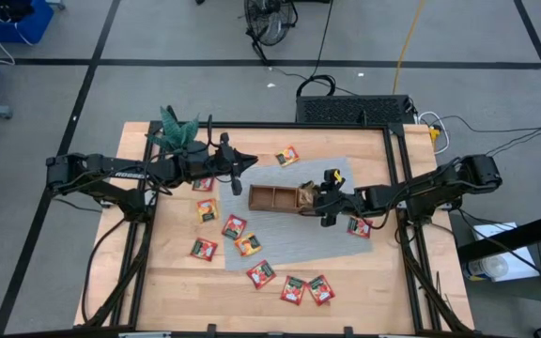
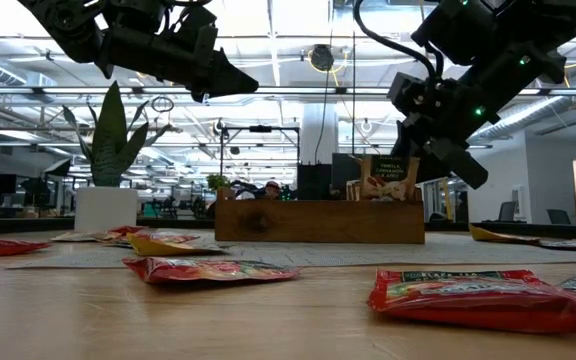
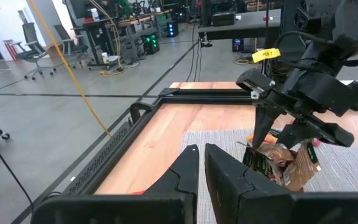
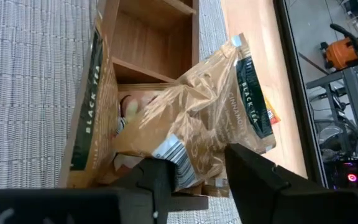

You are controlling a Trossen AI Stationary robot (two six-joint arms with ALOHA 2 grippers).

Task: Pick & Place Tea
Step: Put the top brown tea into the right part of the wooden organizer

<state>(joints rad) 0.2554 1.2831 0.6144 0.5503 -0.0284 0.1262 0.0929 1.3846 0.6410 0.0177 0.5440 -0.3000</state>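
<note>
A brown wooden tray (image 1: 269,198) stands on a grey mat. Brown-gold tea sachets (image 4: 204,106) stick up out of its right end compartment, one (image 4: 95,106) leaning along the tray's wall. My right gripper (image 4: 201,177) is open just above that compartment (image 1: 319,208), slanting down, with a finger on either side of the gold sachet's barcode end. My left gripper (image 1: 239,178) is shut and holds nothing; it hangs in the air off the tray's far left corner. Several red sachets (image 1: 261,273) lie flat on the mat and the table. My right gripper's fingers (image 4: 253,177) stand on either side of the gold sachet's barcode end (image 4: 166,149), slanting down from the table's right. I cannot tell whether they touch it. The sachet rests tilted in the tray's end compartment, against the others.
A potted plant (image 1: 177,131) stands at the table's far left corner. Red and orange sachets (image 1: 358,226) lie near the front edge (image 1: 294,289), left of the tray (image 1: 207,209), beyond it (image 1: 287,156) and under my right arm. The tray's other compartments (image 4: 160,37) show bare wood.
</note>
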